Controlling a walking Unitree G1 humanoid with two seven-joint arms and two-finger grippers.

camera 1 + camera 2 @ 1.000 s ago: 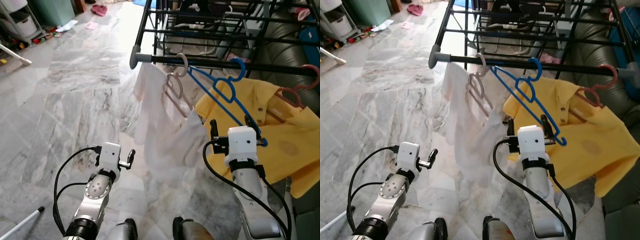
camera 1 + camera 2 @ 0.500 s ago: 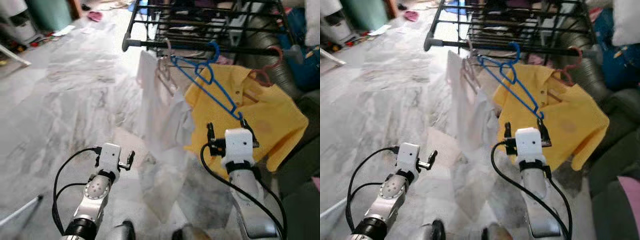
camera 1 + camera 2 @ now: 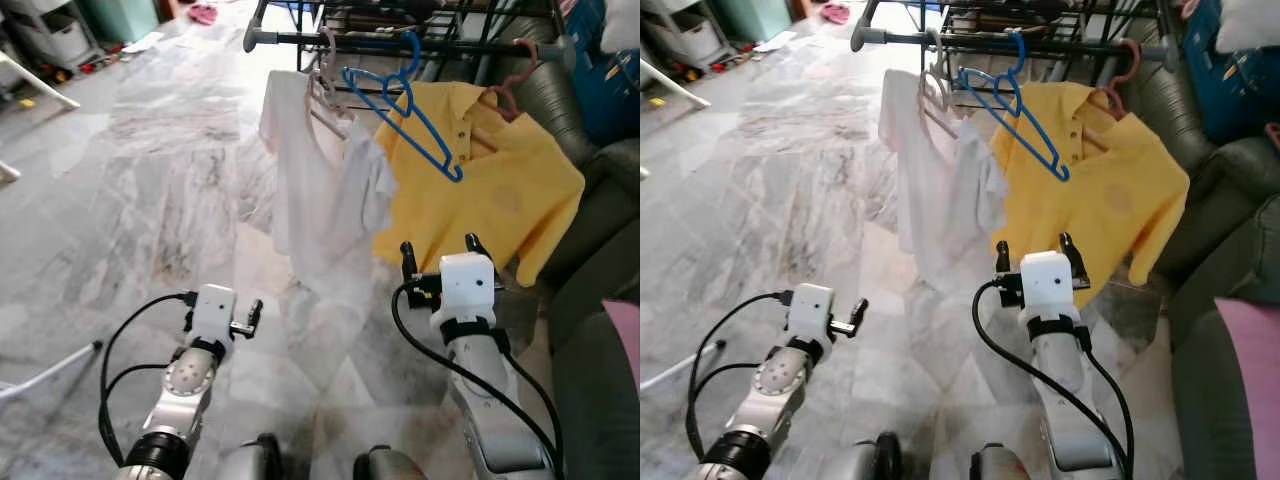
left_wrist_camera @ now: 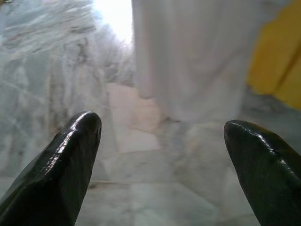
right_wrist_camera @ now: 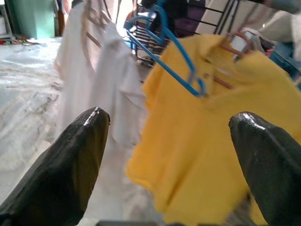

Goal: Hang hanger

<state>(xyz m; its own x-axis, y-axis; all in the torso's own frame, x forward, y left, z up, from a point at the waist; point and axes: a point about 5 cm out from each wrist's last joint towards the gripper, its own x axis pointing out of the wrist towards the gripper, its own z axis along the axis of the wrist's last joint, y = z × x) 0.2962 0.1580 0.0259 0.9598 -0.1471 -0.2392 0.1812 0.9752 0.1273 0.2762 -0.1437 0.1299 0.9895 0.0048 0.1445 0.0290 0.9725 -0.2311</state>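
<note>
An empty blue hanger (image 3: pixel 400 95) hangs by its hook from the black rod of the drying rack (image 3: pixel 290 38), between a white shirt (image 3: pixel 320 180) on a pale hanger and a yellow shirt (image 3: pixel 480 180) on a reddish hanger. My right gripper (image 3: pixel 437 246) stands open below the blue hanger's lower tip and apart from it, in front of the yellow shirt. Its wrist view looks between the fingertips (image 5: pixel 80 146) at the yellow shirt, with the blue hanger (image 5: pixel 164 52) above them. My left gripper (image 4: pixel 162 136) is open over the marble floor, low on the left, holding nothing.
A dark sofa (image 3: pixel 590 150) runs along the right, with a blue bag (image 3: pixel 612 80) behind it and a pink cushion (image 3: pixel 625 330) near me. A white pole (image 3: pixel 50 365) lies on the floor at the left. Shelves and clutter (image 3: pixel 60 40) stand far left.
The whole view has drawn back from the rack. My right gripper, which was at the blue hanger's lower end, is now below and apart from it; the hanger hangs free.
</note>
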